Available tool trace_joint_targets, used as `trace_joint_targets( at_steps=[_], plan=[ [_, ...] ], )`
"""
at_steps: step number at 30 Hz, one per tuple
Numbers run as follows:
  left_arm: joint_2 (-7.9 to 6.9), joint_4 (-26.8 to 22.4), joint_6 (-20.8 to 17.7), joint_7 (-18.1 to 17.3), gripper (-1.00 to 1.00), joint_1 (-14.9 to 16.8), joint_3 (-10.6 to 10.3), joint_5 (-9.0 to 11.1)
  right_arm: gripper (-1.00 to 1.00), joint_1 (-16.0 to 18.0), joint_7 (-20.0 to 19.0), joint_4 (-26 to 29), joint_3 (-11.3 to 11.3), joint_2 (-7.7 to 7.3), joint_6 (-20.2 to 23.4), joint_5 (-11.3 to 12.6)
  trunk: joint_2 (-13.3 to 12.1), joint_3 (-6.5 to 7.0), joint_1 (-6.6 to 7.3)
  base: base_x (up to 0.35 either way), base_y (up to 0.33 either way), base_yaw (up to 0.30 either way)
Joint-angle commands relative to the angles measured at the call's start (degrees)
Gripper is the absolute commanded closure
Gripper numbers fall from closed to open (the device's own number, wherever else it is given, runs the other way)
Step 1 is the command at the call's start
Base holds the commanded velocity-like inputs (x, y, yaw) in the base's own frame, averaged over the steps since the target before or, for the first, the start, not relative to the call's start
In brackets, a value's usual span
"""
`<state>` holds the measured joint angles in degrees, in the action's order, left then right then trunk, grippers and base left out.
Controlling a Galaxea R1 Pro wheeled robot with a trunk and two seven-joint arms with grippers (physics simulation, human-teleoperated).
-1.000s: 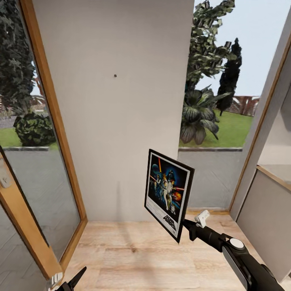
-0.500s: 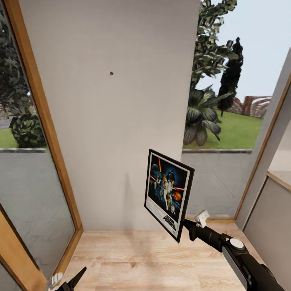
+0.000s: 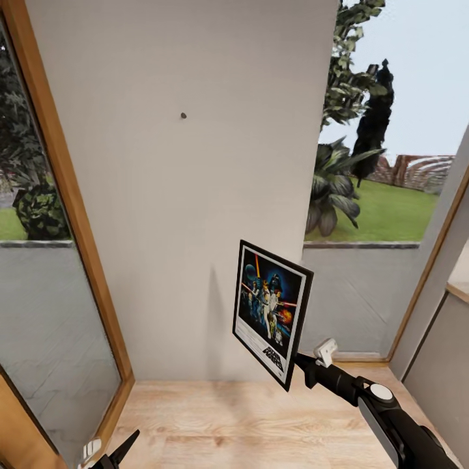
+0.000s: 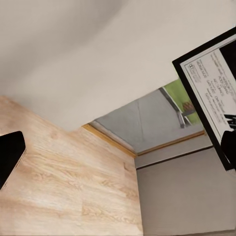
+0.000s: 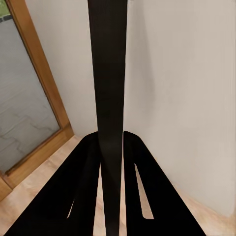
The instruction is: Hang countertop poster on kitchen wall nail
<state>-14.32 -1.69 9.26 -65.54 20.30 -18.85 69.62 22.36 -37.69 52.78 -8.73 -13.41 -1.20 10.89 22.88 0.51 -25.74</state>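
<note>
The poster [image 3: 270,311], black-framed with a white border and dark blue artwork, is held upright and tilted in front of the pale grey wall [image 3: 195,215]. My right gripper [image 3: 298,365] is shut on its lower right corner. Seen from the right wrist, the poster [image 5: 109,88] is an edge-on black strip clamped between the two fingers [image 5: 83,196]. One wall nail [image 3: 183,116] is a dark speck high on the wall, up and left of the poster. My left gripper [image 3: 120,453] hangs low at the left, open and holding nothing; its finger [image 4: 10,155] and the poster [image 4: 211,88] show from the left wrist.
A wood-framed glass door [image 3: 58,215] flanks the wall on the left. A window [image 3: 384,195] onto a garden is on the right, beside a grey panel [image 3: 443,365]. Light wooden floor [image 3: 247,423] runs up to the wall's foot.
The whole view has shifted as the camera moved toward the wall: the wall looks wider and the window slid right. The poster and right arm hold the same pose.
</note>
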Motion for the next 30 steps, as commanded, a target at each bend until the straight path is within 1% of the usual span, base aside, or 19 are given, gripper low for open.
trace_joint_targets(
  at_steps=[1,5,13,20,24,30],
  plan=[
    [-0.01,0.02,0.49,-0.02,-1.00,0.01,-0.48,0.34,1.00,0.04,-0.19,-0.04,-0.15,-0.05,-0.04,0.45,0.03,-0.02,-0.04,0.221,0.230,0.000],
    [-0.01,0.02,0.50,-0.02,-1.00,0.01,-0.46,0.34,1.00,0.02,-0.19,-0.04,-0.15,-0.04,-0.04,0.45,0.03,-0.02,-0.04,0.109,0.114,0.000],
    [-0.01,0.02,0.50,-0.02,-1.00,0.01,-0.41,0.34,1.00,0.01,-0.13,-0.04,-0.21,0.04,-0.04,0.45,0.03,-0.02,-0.04,0.011,0.013,0.000],
    [-0.01,0.02,0.51,-0.02,-1.00,0.02,-0.47,0.34,1.00,0.00,-0.16,-0.04,-0.23,0.05,-0.09,0.45,0.03,-0.02,-0.04,0.177,0.166,0.000],
    [-0.01,0.02,0.51,-0.02,-1.00,0.01,-0.43,0.34,1.00,0.02,-0.18,-0.04,-0.23,0.05,-0.12,0.45,0.03,-0.02,-0.04,0.158,0.040,0.000],
    [-0.01,0.02,0.50,-0.02,-1.00,0.04,-0.41,0.34,1.00,0.04,-0.19,-0.04,-0.23,0.05,-0.12,0.45,0.03,-0.02,-0.04,0.278,0.009,0.000]
  ],
)
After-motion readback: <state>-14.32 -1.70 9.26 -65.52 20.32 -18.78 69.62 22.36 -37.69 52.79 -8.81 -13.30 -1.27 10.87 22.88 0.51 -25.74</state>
